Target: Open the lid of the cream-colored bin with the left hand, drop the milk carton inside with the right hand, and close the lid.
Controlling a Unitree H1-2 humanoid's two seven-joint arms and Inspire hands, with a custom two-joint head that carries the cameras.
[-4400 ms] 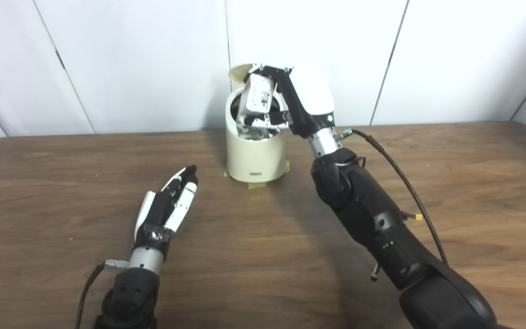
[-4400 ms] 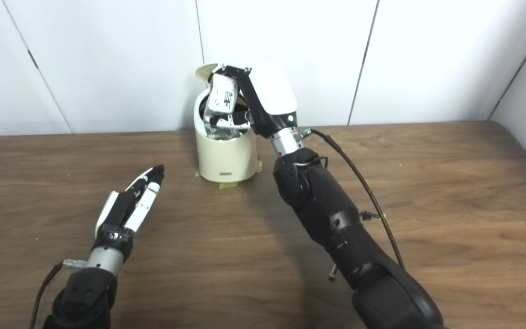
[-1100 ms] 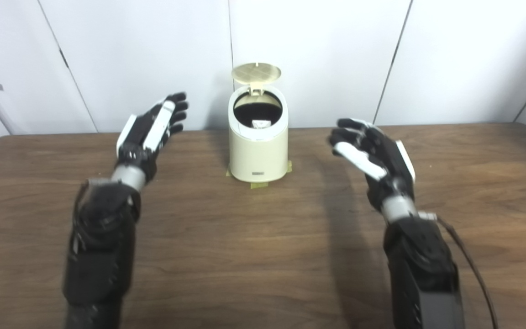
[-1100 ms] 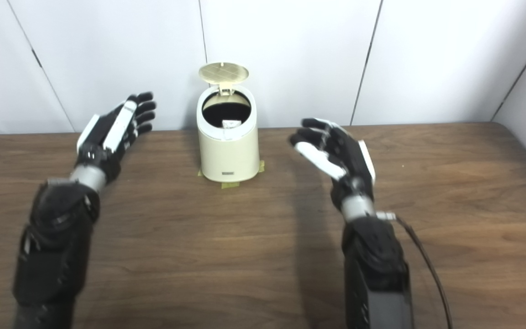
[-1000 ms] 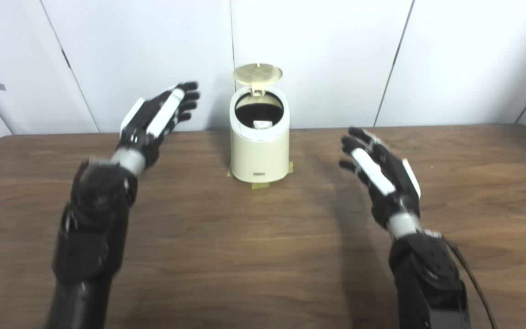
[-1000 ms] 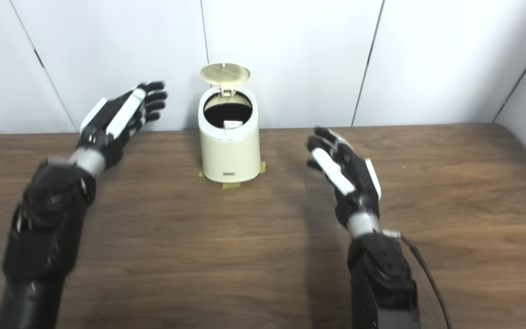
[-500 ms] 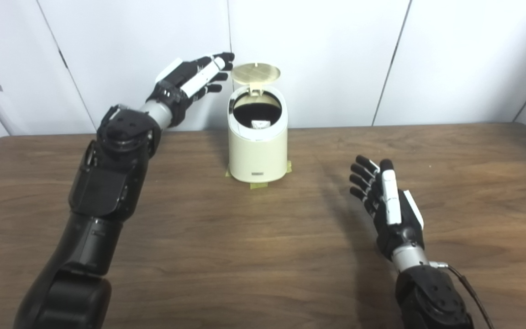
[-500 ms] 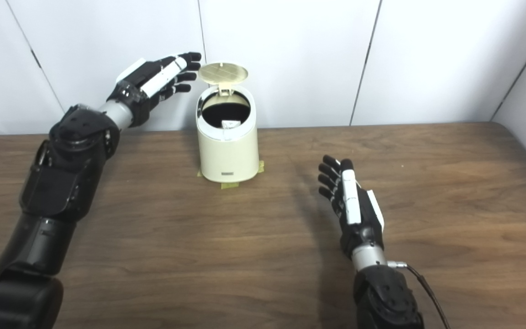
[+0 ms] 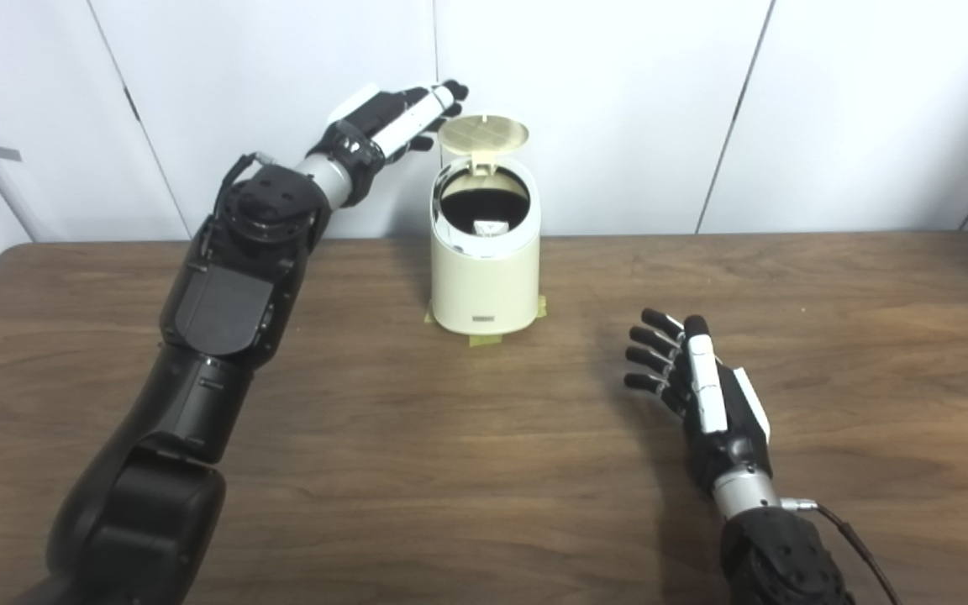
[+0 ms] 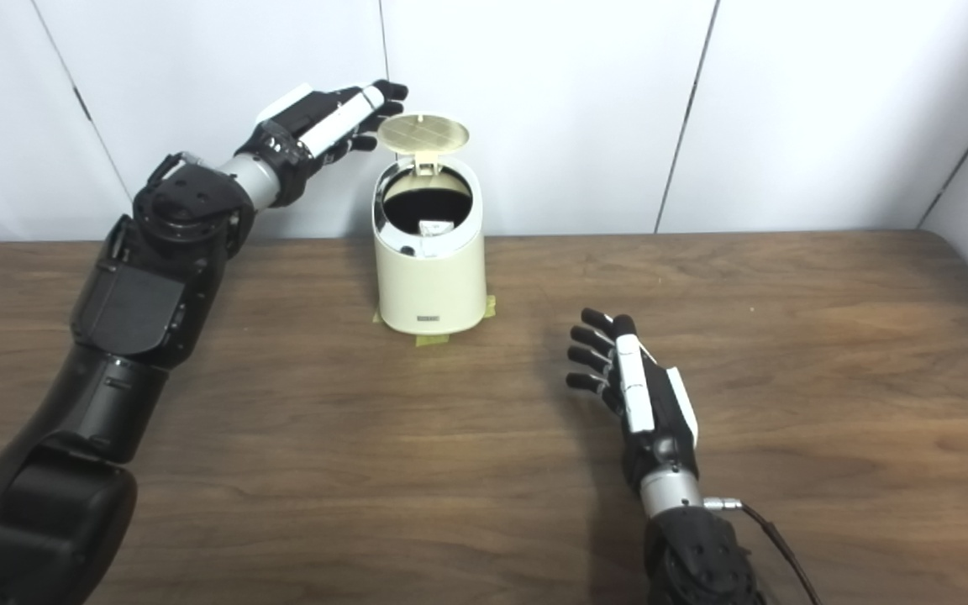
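Observation:
The cream-colored bin (image 9: 484,286) stands at the back middle of the table, its round lid (image 9: 483,134) tipped up on the rear hinge. Inside the dark opening a bit of the white milk carton (image 9: 490,226) shows. My left hand (image 9: 391,118) is raised just left of the lid and a little behind it, fingers stretched out, open and holding nothing; whether a fingertip touches the lid rim I cannot tell. My right hand (image 9: 698,386) hovers low over the table to the right of the bin, open, fingers spread.
The wooden table (image 9: 450,470) stretches out in front of the bin. Yellow tape (image 9: 484,339) marks the bin's foot. White wall panels (image 9: 618,101) rise close behind the bin. A cable (image 9: 858,546) runs from my right wrist.
My left hand has risen and reached right to the lid's left edge. My right hand has pulled back and sunk toward the table. Earlier it let the carton go into the bin.

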